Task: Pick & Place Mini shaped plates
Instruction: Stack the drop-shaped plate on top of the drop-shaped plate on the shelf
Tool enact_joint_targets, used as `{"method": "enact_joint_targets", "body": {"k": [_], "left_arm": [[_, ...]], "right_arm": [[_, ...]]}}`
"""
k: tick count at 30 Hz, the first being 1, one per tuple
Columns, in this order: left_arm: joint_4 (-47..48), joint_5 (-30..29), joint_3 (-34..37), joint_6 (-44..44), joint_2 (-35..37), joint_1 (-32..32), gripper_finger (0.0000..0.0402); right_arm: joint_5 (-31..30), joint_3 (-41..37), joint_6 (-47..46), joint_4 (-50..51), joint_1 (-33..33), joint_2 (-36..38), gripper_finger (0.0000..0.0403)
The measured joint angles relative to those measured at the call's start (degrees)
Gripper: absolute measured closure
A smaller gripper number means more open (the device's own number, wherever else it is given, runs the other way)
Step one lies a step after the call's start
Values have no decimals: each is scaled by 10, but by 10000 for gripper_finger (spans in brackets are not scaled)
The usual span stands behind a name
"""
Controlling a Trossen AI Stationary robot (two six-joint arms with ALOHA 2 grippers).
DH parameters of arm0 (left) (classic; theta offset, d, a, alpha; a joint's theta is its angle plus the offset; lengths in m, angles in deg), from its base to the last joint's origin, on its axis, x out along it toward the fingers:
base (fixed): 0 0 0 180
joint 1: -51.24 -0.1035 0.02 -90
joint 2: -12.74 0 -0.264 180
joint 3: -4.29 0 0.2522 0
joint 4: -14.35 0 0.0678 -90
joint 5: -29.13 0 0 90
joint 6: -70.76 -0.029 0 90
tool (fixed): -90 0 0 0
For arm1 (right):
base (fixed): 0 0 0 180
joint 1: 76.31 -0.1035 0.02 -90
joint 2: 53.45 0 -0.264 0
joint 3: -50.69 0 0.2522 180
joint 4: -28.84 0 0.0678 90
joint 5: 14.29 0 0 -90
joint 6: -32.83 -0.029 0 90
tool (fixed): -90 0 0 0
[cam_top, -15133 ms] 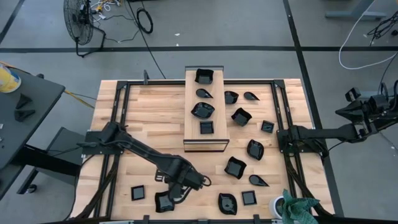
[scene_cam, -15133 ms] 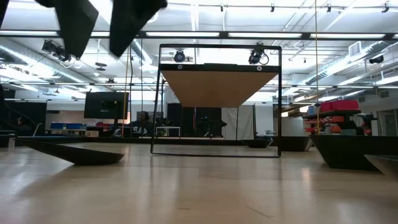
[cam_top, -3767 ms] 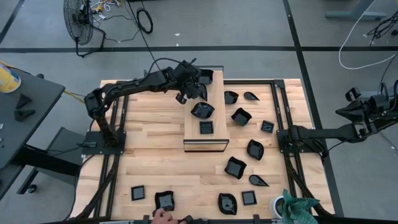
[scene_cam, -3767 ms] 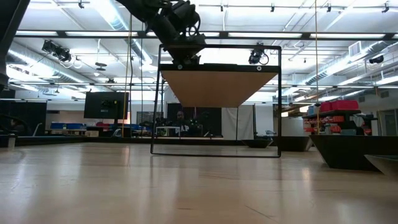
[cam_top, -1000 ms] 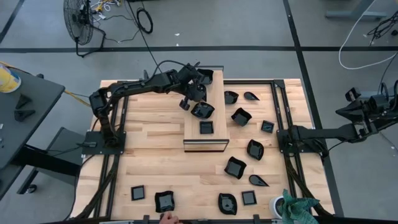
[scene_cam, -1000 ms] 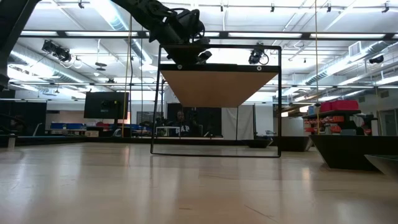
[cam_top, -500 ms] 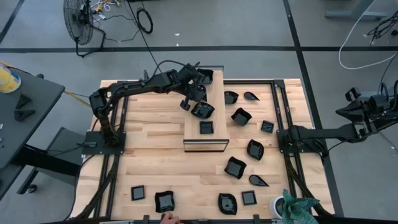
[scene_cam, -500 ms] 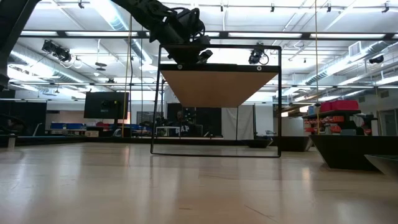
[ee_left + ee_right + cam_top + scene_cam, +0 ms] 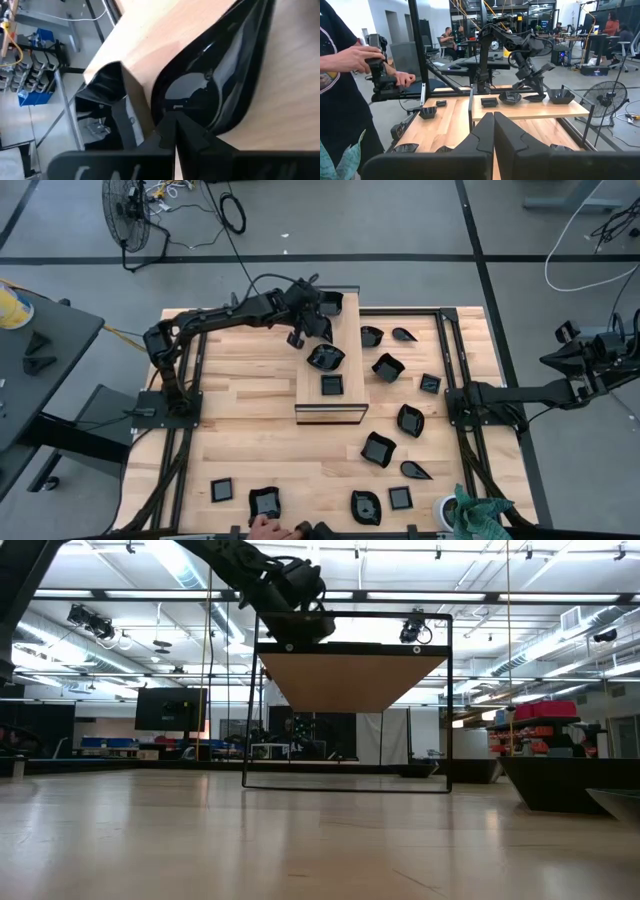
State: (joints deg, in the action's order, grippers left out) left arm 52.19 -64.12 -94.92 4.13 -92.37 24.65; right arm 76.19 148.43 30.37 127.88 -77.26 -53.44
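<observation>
1. At the table's near edge a person's hand [image 9: 262, 527] rests just beside a wavy plate [image 9: 264, 503]; a square plate [image 9: 222, 491] lies to its left.
2. More plates [image 9: 378, 449] are scattered over the right half of the table [image 9: 240, 430], well apart from each other.
3. The right arm waits off the table's right side; the right gripper [image 9: 493, 122] has its fingers pressed together and holds nothing.
4. A long board [image 9: 344, 394] stands raised in the middle; on it lie a square plate [image 9: 332, 385], a wavy plate [image 9: 326, 358], a leaf plate under the left arm, and a square dish [image 9: 331, 302] at the far end.
5. The left gripper [image 9: 300, 334] is at the board's left edge, closed on the rim of the leaf plate [image 9: 225, 85].
6. Across the room, people sit at desks in the right wrist view.
</observation>
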Motion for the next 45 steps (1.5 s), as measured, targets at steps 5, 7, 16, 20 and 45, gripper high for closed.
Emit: {"method": "enact_joint_targets", "body": {"k": [5,7,16,20,45], "left_arm": [[3,33,0,3,0,0,398],[4,42,0,3,0,0,397],[1,0,0,-4,-5,0,398],[6,8,0,0,-5,-3,399],[19,82,0,95,-5,2,399]], "right_arm": [[0,0,0,0,0,0,392],[0,0,0,0,0,0,392],[0,0,0,0,0,0,392],[0,0,0,0,0,0,392],[0,0,0,0,0,0,392]]}}
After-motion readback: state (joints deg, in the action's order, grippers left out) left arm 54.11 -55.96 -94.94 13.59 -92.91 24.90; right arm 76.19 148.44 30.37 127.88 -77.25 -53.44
